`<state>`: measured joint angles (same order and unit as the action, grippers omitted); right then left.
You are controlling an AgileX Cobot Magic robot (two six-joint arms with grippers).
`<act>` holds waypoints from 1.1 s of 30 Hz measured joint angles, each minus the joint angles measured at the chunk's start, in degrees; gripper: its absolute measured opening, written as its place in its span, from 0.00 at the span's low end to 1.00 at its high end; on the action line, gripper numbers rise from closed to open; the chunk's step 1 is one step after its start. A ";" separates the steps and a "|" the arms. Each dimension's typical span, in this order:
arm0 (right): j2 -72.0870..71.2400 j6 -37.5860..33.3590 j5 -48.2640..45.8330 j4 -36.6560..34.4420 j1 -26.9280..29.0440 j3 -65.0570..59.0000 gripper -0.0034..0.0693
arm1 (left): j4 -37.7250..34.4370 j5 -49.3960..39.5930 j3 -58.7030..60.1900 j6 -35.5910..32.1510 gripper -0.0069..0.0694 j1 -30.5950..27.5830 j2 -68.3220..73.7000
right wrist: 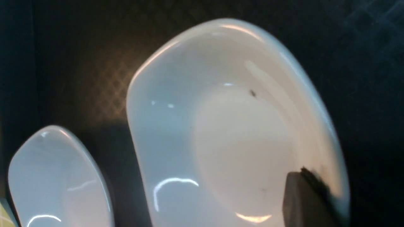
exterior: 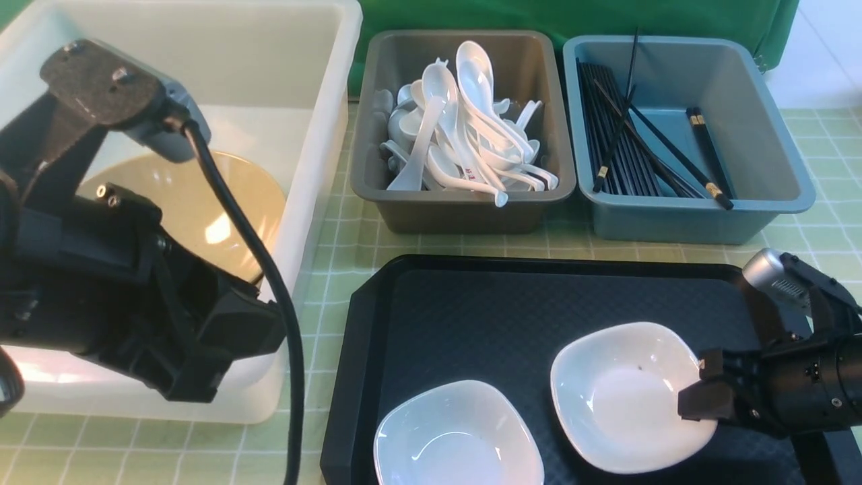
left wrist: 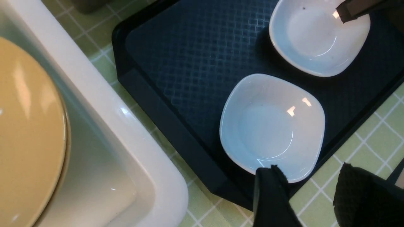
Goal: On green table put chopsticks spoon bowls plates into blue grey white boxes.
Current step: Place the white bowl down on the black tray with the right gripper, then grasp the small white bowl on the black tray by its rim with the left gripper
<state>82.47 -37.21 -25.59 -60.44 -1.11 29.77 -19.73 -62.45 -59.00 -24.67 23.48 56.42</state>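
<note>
So the right end effector is sitting at the right edge of the right plate, lower right of the front view. One finger is hanging inside the dish over the rim, and I honestly can't tell whether it's pinching that rim or just straddling it. That plate and the left plate are both lying on the black tray along the bottom of the frame, near each other but not touching. What's worrying me is the glossy dish and the thin-edge grip. If it's lifting from one side, the plate is probably going to tilt and slip out, or skid into its neighbour. I'm guessing the target is the white box, upper left, with a tan bowl lying in it. The left end effector is hanging right in front of that box with its fingers apart, holding nothing, well above the table. So carrying the plate across is risking a bump.
</note>
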 joint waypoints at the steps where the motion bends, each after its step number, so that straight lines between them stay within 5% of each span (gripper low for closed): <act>1: 0.00 0.00 0.00 -0.06 0.00 0.00 0.20 | 0.00 0.00 0.00 0.00 0.42 0.00 0.00; 10: -0.96 -0.23 0.83 -0.17 0.00 0.00 0.65 | -0.41 0.85 0.00 -0.12 0.42 0.00 0.00; 16: -11.25 -3.82 6.16 -0.17 0.00 0.00 0.78 | -0.56 4.36 0.00 0.17 0.42 0.00 0.00; 23: -27.45 -13.84 -6.61 1.03 0.00 6.61 0.79 | -4.42 8.17 -1.21 0.48 0.42 0.00 5.96; 27: -31.02 -11.45 -18.81 9.06 0.00 13.69 0.75 | -8.87 6.53 -5.79 -0.67 0.42 0.00 13.41; 30: -32.06 -6.00 -25.23 18.40 0.00 17.94 0.63 | -11.66 2.27 -10.59 -4.91 0.42 0.61 19.60; 33: -34.11 -2.30 -28.74 24.09 0.00 20.56 0.36 | -11.52 -1.30 -16.58 -6.78 0.43 4.63 27.91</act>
<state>48.36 -39.52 -54.33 -36.34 -1.11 50.33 -31.25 -63.75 -75.58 -31.46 28.11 84.34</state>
